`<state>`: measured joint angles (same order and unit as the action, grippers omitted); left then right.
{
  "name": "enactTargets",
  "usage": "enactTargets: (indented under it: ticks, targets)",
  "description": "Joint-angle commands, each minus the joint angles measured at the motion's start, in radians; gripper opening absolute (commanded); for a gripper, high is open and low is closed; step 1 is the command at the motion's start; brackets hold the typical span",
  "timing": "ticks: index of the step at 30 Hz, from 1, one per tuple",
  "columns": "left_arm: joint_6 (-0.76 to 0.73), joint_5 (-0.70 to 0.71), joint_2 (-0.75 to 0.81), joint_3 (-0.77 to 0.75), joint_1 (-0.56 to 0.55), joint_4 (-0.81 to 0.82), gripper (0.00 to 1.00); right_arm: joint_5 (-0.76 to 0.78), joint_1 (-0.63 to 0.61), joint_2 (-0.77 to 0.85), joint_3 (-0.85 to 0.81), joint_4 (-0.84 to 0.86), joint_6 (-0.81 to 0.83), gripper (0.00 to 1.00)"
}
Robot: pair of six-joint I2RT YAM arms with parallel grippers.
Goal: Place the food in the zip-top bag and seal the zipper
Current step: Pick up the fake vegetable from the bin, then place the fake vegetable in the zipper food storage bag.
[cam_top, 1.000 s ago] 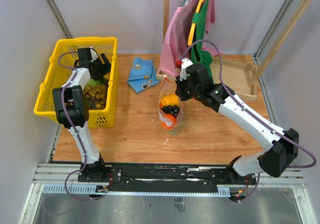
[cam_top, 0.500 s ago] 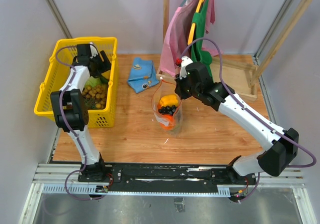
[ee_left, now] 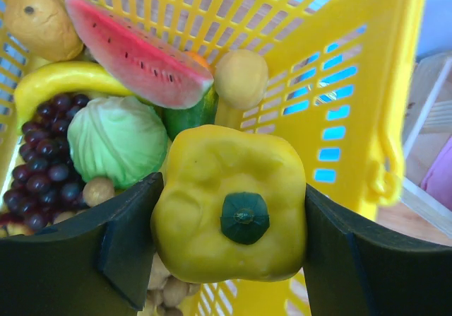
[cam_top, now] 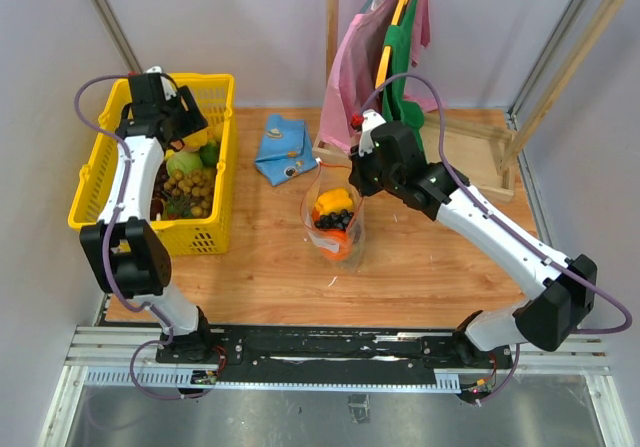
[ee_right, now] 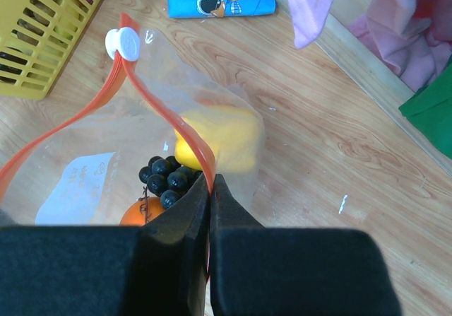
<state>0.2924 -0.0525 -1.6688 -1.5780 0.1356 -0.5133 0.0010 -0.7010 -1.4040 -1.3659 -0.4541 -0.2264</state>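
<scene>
My left gripper (ee_left: pixel 233 220) is shut on a yellow toy pepper (ee_left: pixel 229 206) with a dark green stem cap, lifted above the yellow basket (cam_top: pixel 100 202). Below it lie more food: a watermelon slice (ee_left: pixel 134 51), a green cabbage (ee_left: pixel 116 139), purple grapes (ee_left: pixel 42 160) and a banana (ee_left: pixel 63 83). The zip-top bag (cam_top: pixel 335 222) stands open mid-table, holding dark grapes (ee_right: pixel 166 178), an orange (ee_right: pixel 145 210) and a yellow piece (ee_right: pixel 222 139). My right gripper (ee_right: pixel 212 185) is shut on the red zipper (ee_right: pixel 194 146), holding the mouth open. A white slider (ee_right: pixel 121 44) sits on the strip's far end.
A blue folded cloth (cam_top: pixel 283 147) lies behind the bag. A wooden clothes rack (cam_top: pixel 480 132) with pink and green garments (cam_top: pixel 385 57) stands at the back right, close to my right arm. Grey walls enclose the table.
My left gripper rose out of the basket with the yellow pepper in it, moving toward the back left. The right gripper kept its grip on the bag.
</scene>
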Motion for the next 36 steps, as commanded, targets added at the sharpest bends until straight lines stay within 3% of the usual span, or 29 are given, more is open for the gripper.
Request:
enactTargets:
  ticks: [1, 13, 24, 36]
  targets:
    - [-0.003, 0.016, 0.127, -0.036, -0.014, -0.057, 0.41, 0.023, 0.015, -0.005, -0.034, 0.012, 0.025, 0.01]
    - [0.028, -0.158, 0.336, -0.08, -0.131, -0.162, 0.36, 0.02, 0.007, -0.013, -0.038, 0.026, 0.015, 0.01]
    - [0.134, -0.208, 0.428, -0.013, -0.396, -0.138, 0.34, 0.015, 0.006, -0.009, -0.033, 0.032, 0.005, 0.01]
    - [0.135, -0.15, 0.497, 0.192, -0.743, 0.072, 0.31, 0.007, 0.007, -0.005, -0.02, 0.037, -0.02, 0.01]
